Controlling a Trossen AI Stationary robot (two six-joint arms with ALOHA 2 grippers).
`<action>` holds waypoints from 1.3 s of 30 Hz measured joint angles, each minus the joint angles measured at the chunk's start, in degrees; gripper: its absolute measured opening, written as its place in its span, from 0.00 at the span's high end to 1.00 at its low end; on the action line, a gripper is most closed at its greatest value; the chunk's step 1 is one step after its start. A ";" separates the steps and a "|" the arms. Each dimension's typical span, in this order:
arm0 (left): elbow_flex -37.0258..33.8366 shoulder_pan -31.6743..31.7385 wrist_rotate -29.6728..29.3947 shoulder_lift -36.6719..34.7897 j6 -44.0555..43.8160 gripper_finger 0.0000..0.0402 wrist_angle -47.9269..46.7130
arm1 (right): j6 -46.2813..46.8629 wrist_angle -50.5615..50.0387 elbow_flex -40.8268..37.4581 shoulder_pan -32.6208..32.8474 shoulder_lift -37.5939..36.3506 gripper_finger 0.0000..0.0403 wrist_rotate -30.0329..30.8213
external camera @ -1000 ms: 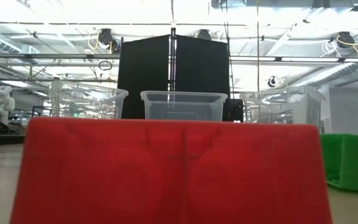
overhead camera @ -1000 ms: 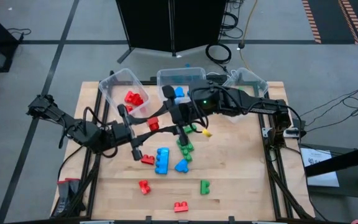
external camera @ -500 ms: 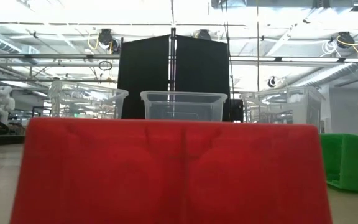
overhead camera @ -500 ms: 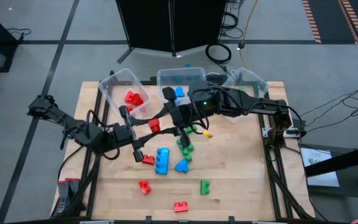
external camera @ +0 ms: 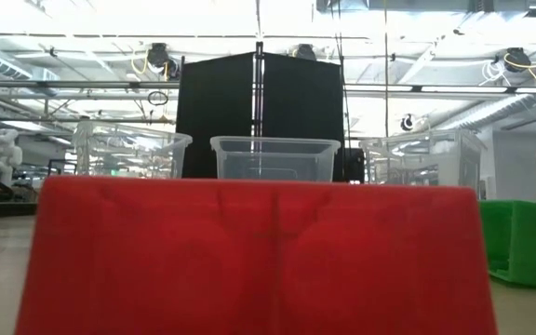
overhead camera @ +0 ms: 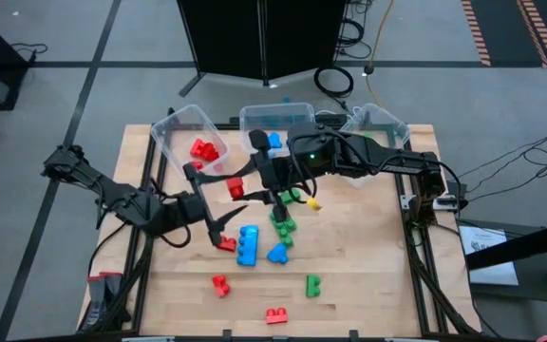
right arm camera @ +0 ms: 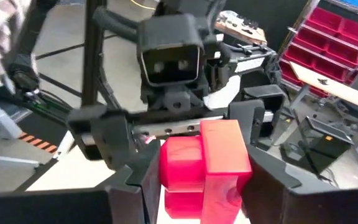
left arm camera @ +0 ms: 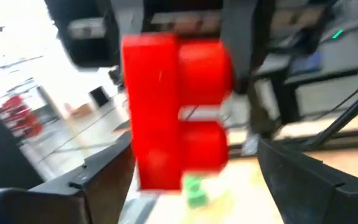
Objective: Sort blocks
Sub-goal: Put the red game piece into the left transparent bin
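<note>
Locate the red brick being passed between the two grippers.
High view: the red brick sits mid-table between the open left gripper and the right gripper, which grips it, just in front of the left bin.

Red block (overhead camera: 235,188); blue block (overhead camera: 248,245); green block (overhead camera: 312,284).

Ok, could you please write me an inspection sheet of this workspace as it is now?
Surface: wooden table, no damage seen.
Job's things: loose blocks mid-table; red blocks in the left bin, a blue block in the middle bin.
Clutter: small yellow piece beside the green blocks.
Grippers: right gripper shut on a red block; left gripper open around it.
Cables: coil on the floor behind the table.
Surroundings: dark panel behind the bins.
</note>
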 joint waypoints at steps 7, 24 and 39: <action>-0.03 0.06 -17.14 -1.97 -2.49 0.16 -7.33 | -0.26 -0.15 0.00 0.00 0.00 0.61 0.95; -0.03 -7.90 -4.95 -11.34 -54.25 0.16 -51.22 | 9.42 14.97 0.00 -17.26 6.51 0.61 -3.99; -0.03 -15.10 -4.77 -11.34 -54.37 0.16 -53.79 | 23.11 37.26 -0.02 -20.79 28.84 0.61 -7.44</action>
